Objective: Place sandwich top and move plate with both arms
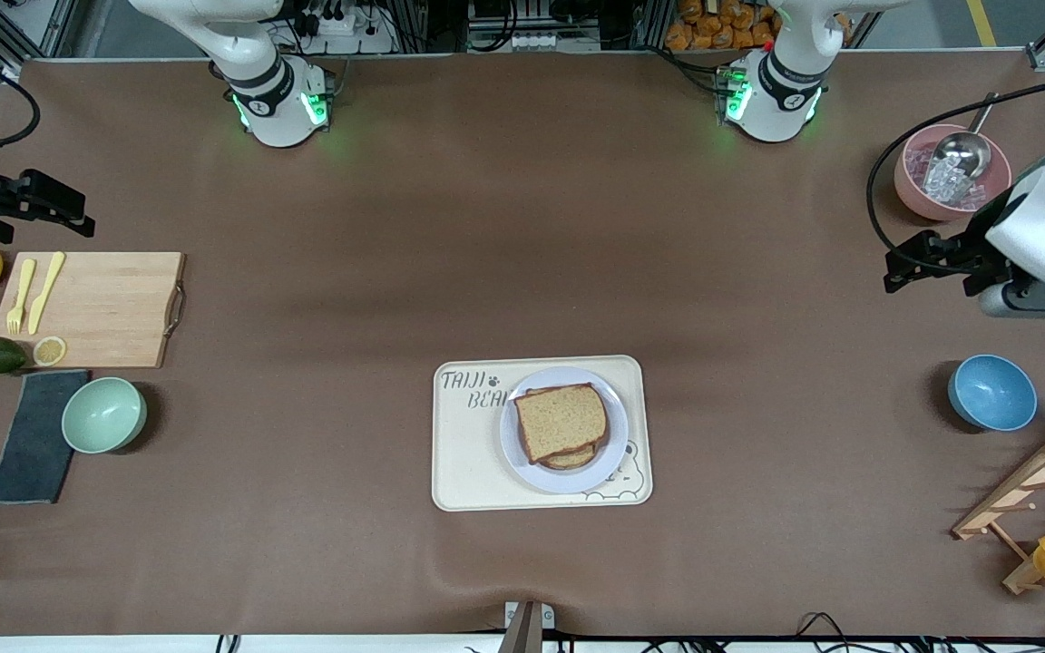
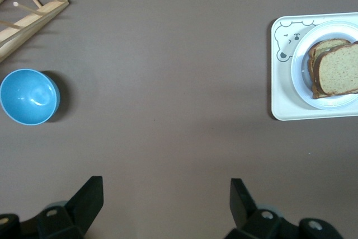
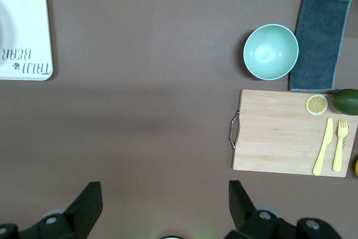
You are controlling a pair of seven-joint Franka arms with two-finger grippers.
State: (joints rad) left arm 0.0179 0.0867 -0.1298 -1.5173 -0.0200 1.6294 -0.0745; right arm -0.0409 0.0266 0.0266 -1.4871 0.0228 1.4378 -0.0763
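- A robotics lab staged as a kitchen: two arm bases point(image 1: 282, 104) lit green stand at the frame's top edge.
- Brown tabletop point(image 1: 522, 254) carries a cutting board point(image 1: 96, 308) and bowls.
- Cables and aluminium framing line the top.

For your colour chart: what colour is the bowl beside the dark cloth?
Pale green bowl; right wrist view.

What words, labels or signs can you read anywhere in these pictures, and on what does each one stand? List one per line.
"TAIJI" with a paw print, first line printed on the cream tray.
"BEA…", second line on the same tray; its end is hidden by the plate in the front view.
In the right wrist view the same print shows upside down.
Nothing else readable.
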